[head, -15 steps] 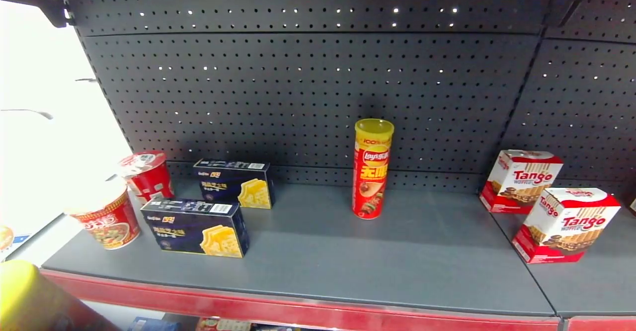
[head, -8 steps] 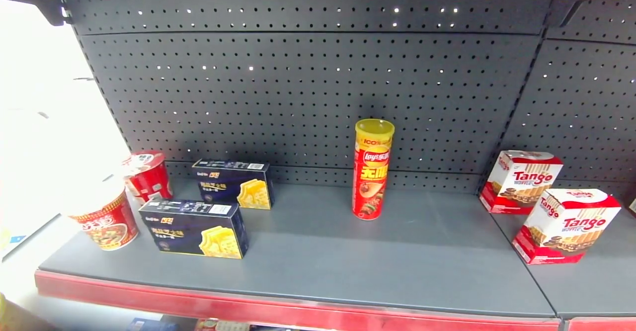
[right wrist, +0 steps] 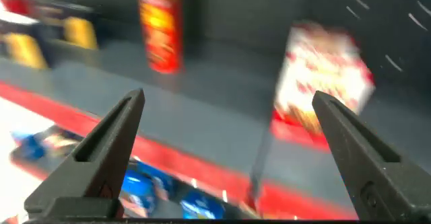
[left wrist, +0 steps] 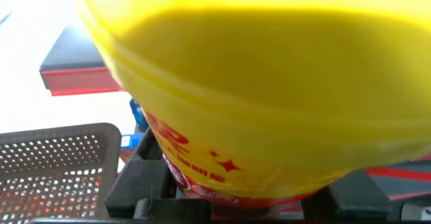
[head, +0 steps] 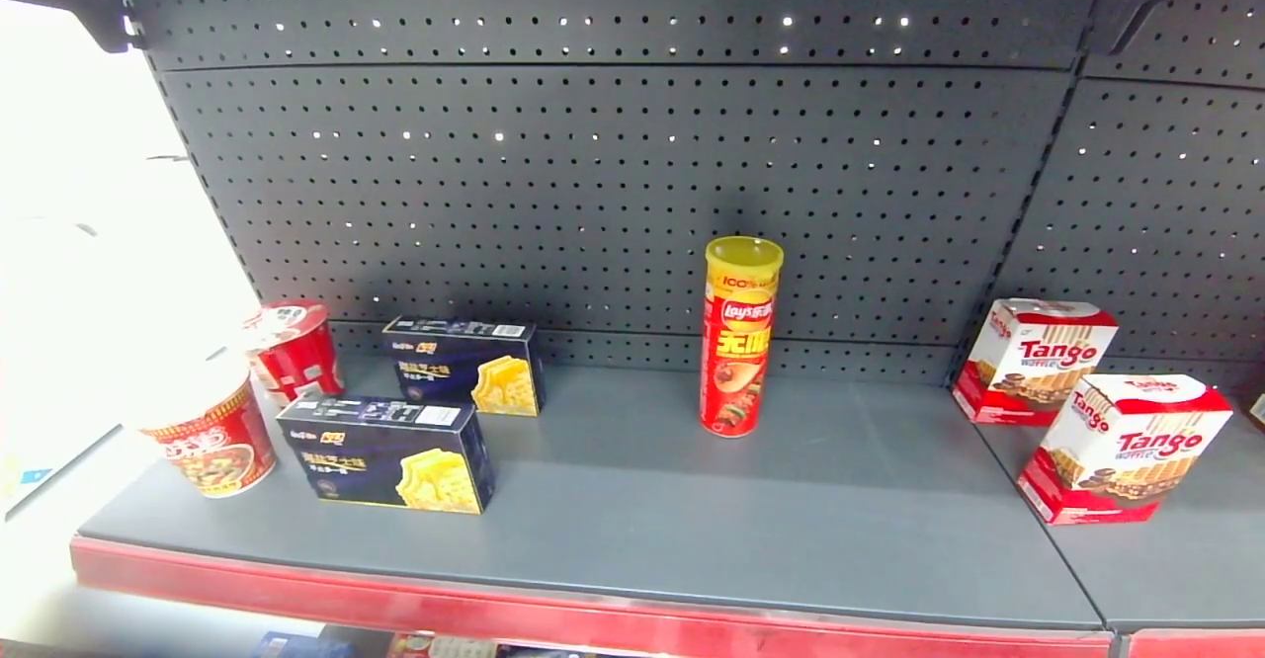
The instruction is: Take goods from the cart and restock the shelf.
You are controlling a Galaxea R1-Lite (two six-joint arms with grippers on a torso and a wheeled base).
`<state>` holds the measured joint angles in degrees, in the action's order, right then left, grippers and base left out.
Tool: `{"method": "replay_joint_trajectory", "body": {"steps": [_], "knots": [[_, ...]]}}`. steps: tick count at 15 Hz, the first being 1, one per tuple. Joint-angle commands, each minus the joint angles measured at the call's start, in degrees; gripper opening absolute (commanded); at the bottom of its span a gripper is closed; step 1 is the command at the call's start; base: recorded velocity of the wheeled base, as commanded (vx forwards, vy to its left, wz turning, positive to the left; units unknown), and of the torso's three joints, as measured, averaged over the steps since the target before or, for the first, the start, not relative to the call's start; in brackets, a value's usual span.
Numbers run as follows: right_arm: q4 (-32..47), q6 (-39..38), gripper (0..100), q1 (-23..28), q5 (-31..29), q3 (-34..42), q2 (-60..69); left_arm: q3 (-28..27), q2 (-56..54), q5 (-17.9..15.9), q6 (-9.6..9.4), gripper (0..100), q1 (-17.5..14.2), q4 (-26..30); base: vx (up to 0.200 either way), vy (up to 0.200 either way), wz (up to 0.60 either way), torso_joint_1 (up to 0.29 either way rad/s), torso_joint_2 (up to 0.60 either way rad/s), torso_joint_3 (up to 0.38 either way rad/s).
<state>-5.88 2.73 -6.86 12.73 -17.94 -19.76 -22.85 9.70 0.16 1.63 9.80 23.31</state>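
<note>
Yellow-lidded chip can sits clamped in the left gripper, seemingly below the shelf at its left end. A twin can stands upright mid-shelf. The right gripper hangs spread and empty, facing the shelf.

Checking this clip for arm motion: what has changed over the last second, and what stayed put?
The yellow-lidded can held in the left gripper moved sideways out past the head view's lower left corner. Nothing was newly grasped or let go. On the shelf everything stayed put: the upright chip can, the dark boxes, the noodle cups and the wafer boxes.
</note>
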Motion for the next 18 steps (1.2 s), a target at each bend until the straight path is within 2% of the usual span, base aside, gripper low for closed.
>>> {"method": "replay_joint_trajectory", "body": {"steps": [1, 3, 4, 7, 9, 11, 12, 14, 15, 18], "knots": [[-4.6, -0.8, 100, -8.0, 2.7, -5.7, -13.6, -0.3, -1.5, 0.0, -0.05, 0, -0.4, 0.0, 0.000, 0.000, 0.00, 0.000, 0.00, 0.000], [-5.6, -1.7, 100, -15.3, 2.8, -8.9, -17.7, 0.1, -1.0, 0.0, -0.05, 0, -0.4, -0.1, 0.000, 0.000, 0.00, 0.000, 0.00, 0.000], [-5.4, -2.5, 100, -16.3, 3.2, -10.1, -19.9, 0.2, -0.7, 0.0, -0.05, 0, -0.4, -0.1, 0.000, 0.000, 0.00, 0.000, 0.00, 0.000], [-9.1, -2.6, 100, -16.0, 3.3, -10.8, -29.7, 0.2, 1.1, 0.0, -0.05, 0, -0.2, -0.2, 0.000, 0.000, 0.00, 0.000, 0.00, 0.000], [-18.8, -2.9, 100, -16.2, 4.3, -11.9, -40.5, 0.3, 1.7, 0.0, 0.04, 0, -0.2, -0.2, 0.000, 0.000, 0.00, 0.000, 0.00, 0.000], [-24.4, -2.9, 100, -16.1, 6.0, -14.2, -47.7, 0.3, 1.7, 0.0, 0.21, 0, -0.2, 0.0, 0.000, 0.000, 0.00, 0.000, 0.00, 0.000], [-27.5, -2.9, 100, -15.8, 8.0, -17.8, -53.0, 0.3, 1.7, 0.0, 0.21, 0, -0.2, 0.1, 0.000, 0.000, 0.00, 0.000, 0.00, 0.000], [-27.8, -2.9, 100, -15.0, 12.5, -22.7, -57.6, 0.3, 1.7, -0.1, 0.30, 0, -0.1, 0.2, 0.000, 0.000, 0.00, 0.000, 0.00, 0.000], [-27.2, -2.9, 100, -13.8, 16.5, -26.6, -61.5, 1.0, 1.7, -0.2, 1.09, 0, 0.0, 0.1, 0.000, 0.000, 0.00, 0.000, 0.00, 0.000], [-24.3, -2.9, 100, -12.5, 20.1, -32.5, -66.9, 2.1, 1.5, -0.2, 1.97, 0, 0.0, 0.0, 0.000, 0.000, 0.00, 0.000, 0.00, 0.000]]}}
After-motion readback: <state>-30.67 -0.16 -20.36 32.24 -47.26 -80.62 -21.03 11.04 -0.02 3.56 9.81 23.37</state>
